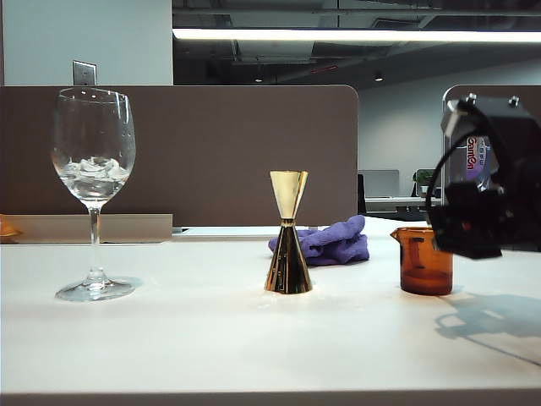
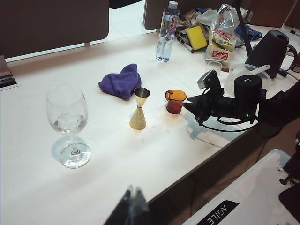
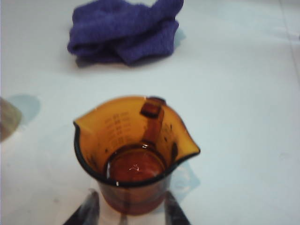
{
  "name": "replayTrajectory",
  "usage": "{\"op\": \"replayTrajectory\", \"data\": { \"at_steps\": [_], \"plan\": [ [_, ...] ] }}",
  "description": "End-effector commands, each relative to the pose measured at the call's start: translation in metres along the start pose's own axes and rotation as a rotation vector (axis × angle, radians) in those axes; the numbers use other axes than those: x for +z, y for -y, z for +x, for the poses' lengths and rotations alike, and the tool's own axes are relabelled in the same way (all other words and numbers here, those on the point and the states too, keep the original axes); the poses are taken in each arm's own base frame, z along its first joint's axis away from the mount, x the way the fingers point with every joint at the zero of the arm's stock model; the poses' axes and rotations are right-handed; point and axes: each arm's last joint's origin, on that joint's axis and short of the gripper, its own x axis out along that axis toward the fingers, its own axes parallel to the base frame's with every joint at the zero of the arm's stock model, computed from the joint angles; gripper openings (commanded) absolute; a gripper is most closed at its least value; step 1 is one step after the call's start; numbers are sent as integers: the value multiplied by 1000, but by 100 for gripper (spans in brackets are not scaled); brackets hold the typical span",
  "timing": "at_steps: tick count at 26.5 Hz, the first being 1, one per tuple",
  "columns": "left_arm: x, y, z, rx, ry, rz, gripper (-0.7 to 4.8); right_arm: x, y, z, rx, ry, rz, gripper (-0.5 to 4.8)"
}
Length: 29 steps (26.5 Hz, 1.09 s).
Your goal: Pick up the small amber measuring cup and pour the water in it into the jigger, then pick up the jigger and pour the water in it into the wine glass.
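The small amber measuring cup stands upright on the white table, right of the jigger. I cannot tell whether water lies in its bottom. My right gripper is open, its fingertips just short of the cup, not yet around it. In the left wrist view it comes in from the cup's right. The gold jigger stands at mid-table. The wine glass stands far left with clear contents in its bowl. My left gripper hangs high over the near table edge, shut and empty.
A crumpled purple cloth lies just behind the jigger and cup. At the back right stand a clear water bottle, a yellow sponge, snack bags and a dark kettle.
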Motion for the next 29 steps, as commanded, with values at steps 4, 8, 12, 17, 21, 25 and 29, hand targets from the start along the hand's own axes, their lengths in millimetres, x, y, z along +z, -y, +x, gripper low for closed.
{"op": "replayTrajectory", "data": {
  "at_steps": [4,8,12,17,21,25,29],
  "plan": [
    [0,0,-1,-2,-1,-3,-2,-4,0,3,-2,-28,-13,296],
    [0,0,-1,-2,-1,-3,-2,-4,0,4,-2,-28,-13,312],
    [0,0,-1,-2,-1,-3,-2,-5,-1,8,-2,-13,-19,343],
    [0,0,-1,-2,-1,-3,-2,-2,-2,21,-1,-26,-20,348],
    [0,0,0,-2,-1,-3,-2,3,-4,34,1,-25,-20,348],
    [0,0,-1,-2,-1,-3,-2,6,-5,43,2,-25,-19,348],
    [0,0,-1,-2,-1,-3,-2,7,-6,50,2,-28,-19,348]
  ]
}}
